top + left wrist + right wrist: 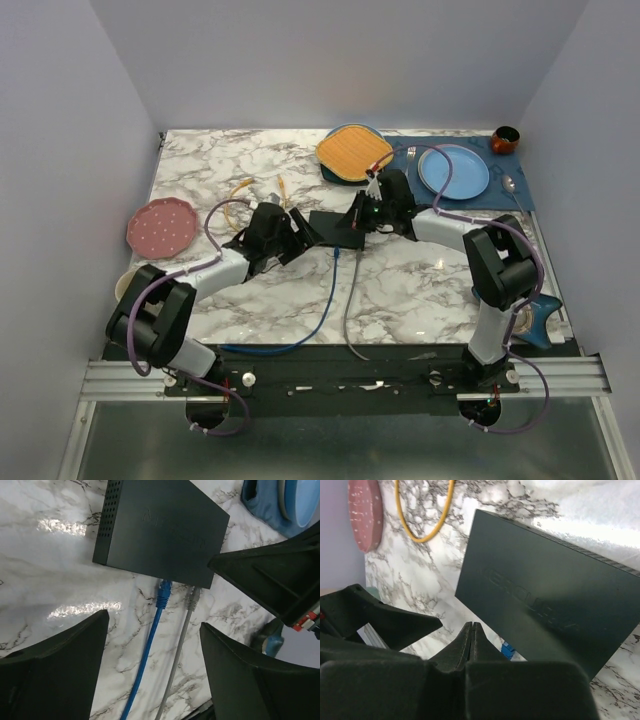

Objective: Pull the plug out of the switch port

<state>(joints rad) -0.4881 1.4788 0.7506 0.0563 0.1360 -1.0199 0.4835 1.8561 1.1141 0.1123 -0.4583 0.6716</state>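
Note:
The switch [334,228], a flat matte black box, lies mid-table between my two grippers. A blue plug [163,592] and a grey plug [193,598] meet its near long edge, and their cables run toward the table's front. My left gripper [152,665] hovers open over both cables just short of the plugs, touching neither; its fingers [55,665] stand wide apart. It shows from above as the left gripper [306,232] at the switch's left end. My right gripper [472,630] is shut on nothing, its tips at the switch's [545,595] right end near the blue plug [508,650].
A pink plate [162,226] and a yellow cable [240,195] lie left of the switch. At the back right are an orange plate [352,152], a blue plate [453,171] on a blue mat, a brown bowl [505,139] and cutlery.

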